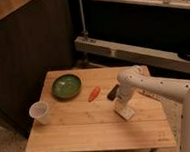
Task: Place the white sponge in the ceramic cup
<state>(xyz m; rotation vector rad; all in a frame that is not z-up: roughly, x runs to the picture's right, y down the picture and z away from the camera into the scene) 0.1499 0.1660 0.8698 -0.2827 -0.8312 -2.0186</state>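
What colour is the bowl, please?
Green; the bowl shows best in the camera view. The end effector is low over the table.

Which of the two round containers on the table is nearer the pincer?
The green bowl, the wider one. The small whitish cup stands at the left edge, farther from the pincer, which hangs low on the right.

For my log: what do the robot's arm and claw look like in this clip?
The arm is off-white: smooth rounded tubular links and a bulbous joint with a few small dark dots. No loose cables show. The claw is pale too, blocky, down at the wooden table right of centre.
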